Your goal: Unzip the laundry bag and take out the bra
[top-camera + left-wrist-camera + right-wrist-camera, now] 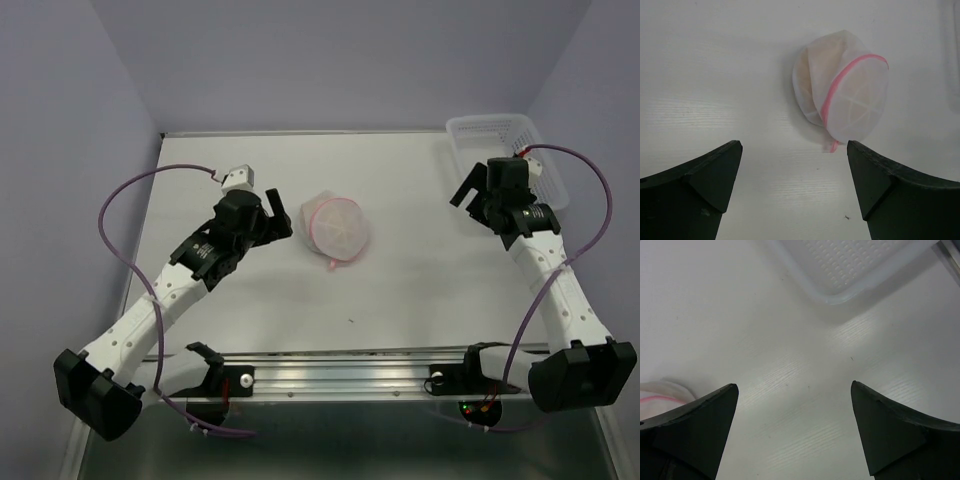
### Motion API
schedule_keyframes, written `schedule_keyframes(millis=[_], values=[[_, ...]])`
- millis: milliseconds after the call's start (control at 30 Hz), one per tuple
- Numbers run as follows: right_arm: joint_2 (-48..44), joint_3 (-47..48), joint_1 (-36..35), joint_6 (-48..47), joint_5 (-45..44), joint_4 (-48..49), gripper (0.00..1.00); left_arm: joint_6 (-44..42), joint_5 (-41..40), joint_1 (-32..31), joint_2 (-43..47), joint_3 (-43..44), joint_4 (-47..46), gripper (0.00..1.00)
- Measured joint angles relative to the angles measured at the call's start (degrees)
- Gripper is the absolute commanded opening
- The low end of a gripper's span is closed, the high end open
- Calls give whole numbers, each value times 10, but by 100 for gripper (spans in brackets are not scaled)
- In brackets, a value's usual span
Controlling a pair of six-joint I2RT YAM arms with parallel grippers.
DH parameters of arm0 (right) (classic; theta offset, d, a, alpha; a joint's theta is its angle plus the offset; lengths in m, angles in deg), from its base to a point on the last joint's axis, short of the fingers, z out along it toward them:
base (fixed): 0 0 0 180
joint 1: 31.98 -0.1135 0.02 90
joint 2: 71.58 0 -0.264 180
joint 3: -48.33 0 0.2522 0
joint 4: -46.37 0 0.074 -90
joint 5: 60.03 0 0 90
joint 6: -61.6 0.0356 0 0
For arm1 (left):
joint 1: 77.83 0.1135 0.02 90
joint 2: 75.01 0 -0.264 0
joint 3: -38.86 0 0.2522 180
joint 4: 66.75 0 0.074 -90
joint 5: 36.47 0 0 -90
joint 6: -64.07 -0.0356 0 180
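Note:
The laundry bag [336,228], a round white mesh pouch with pink zipper trim, lies zipped shut on the table's middle. In the left wrist view the laundry bag [845,90] lies just ahead of my fingers, its pink pull tab [834,146] pointing toward me. A tan shade of the bra [812,67] shows through the mesh. My left gripper [278,212] [794,146] is open and empty, just left of the bag. My right gripper [468,188] [794,385] is open and empty, well to the bag's right. The bag's edge [660,392] shows at the left of the right wrist view.
A white plastic lattice basket [500,135] [855,265] stands at the back right corner, just behind my right gripper. A small white box [238,178] on a purple cable sits behind my left gripper. A metal rail [340,375] runs along the table's near edge.

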Motion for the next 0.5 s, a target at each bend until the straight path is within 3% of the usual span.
schedule_keyframes(millis=[267,500], values=[[-79,-52,0,-50,98,78,100,14,67,-24,-22,-86,-83,99],[-57,-77,0,-83,186,107,100,35,136,-25,-59,-135,-183,99]])
